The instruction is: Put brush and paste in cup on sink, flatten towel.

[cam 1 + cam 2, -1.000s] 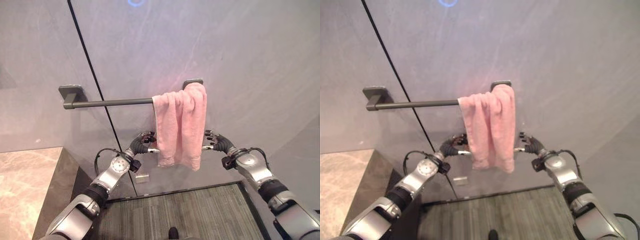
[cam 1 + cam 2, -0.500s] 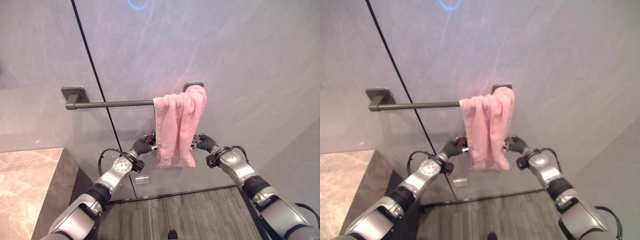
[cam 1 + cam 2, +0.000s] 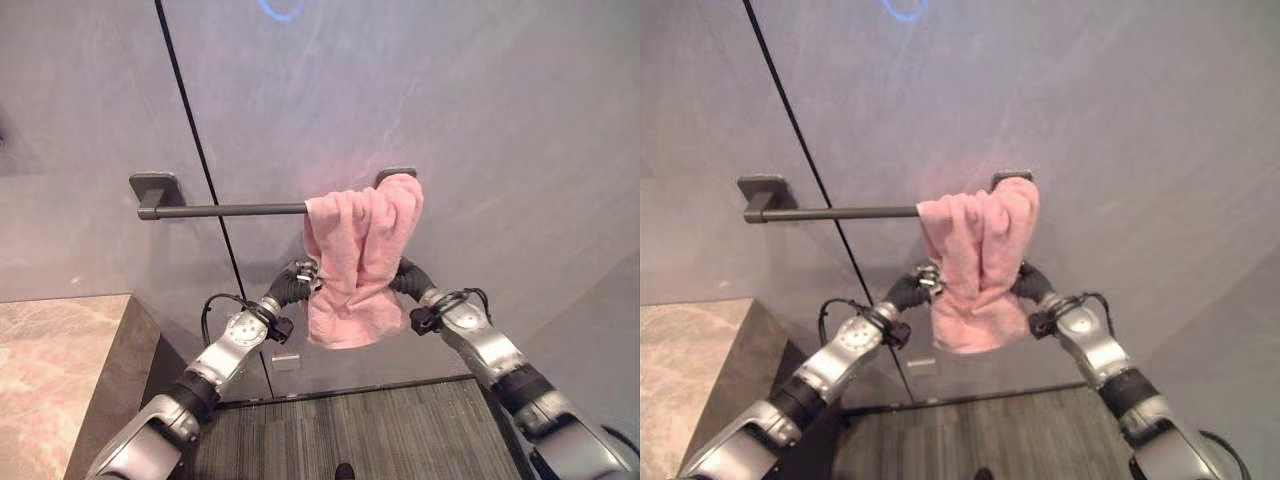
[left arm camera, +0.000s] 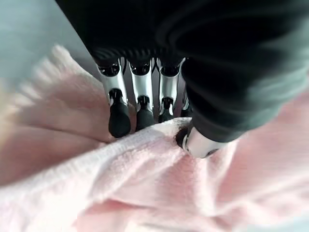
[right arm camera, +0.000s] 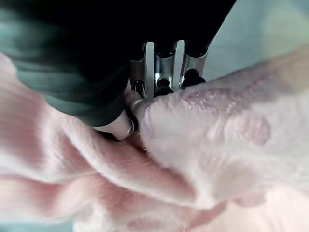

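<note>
- Pink towel (image 3: 362, 262) bunched at the right end of a dark wall-mounted towel bar (image 3: 225, 210), draped over it against the grey wall, lower part gathered into a thick fold between the two hands.
- Left hand (image 3: 300, 283) at the towel's left edge, fingers (image 4: 119, 116) and thumb pinched on a ridge of the cloth, as seen in the left wrist view.
- Right hand (image 3: 412, 283) at the towel's right side, thumb and fingers (image 5: 163, 88) clamped on a fold of the same towel.
- Step in hand, by the look of it: the towel-flattening part of the task, both edges gripped, cloth not yet spread.
- Next move, as a judgement: drawing the hands apart, chiefly leftward along the free length of bar, to open the bunched folds without dragging the towel off the rail.
</note>
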